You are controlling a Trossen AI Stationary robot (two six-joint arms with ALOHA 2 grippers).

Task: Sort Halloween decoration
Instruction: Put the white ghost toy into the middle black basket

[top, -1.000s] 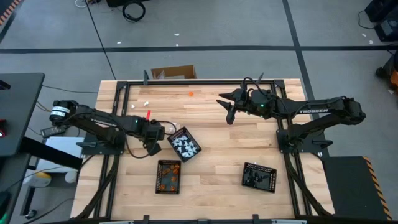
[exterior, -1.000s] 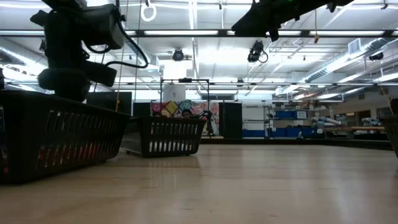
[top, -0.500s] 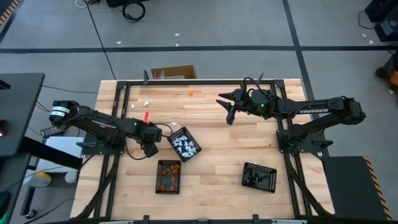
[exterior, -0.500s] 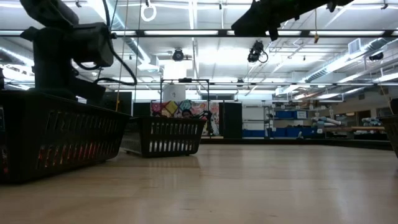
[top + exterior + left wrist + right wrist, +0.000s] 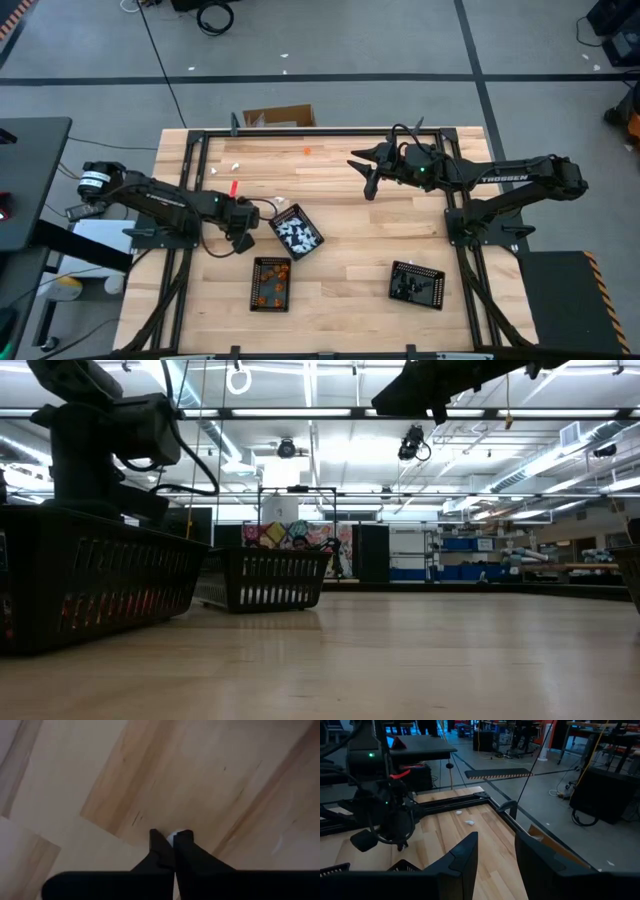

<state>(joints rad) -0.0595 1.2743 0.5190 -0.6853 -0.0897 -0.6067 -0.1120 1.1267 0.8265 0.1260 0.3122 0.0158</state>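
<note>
Left gripper (image 5: 171, 836) low over table's left half, just beside tray of white pieces (image 5: 296, 232); fingers pinched on small white piece (image 5: 172, 834). Grip only at tips: piece may slip on lift. Right gripper (image 5: 495, 852) half-open, empty, waiting above far edge, where loose pieces (image 5: 234, 166) remain.

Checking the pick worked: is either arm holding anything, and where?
The left gripper pinches a small white piece at its fingertips, against the table. The right gripper holds nothing.

Bright overhead strip lights — soft shadows, blurred wrist close-up
</note>
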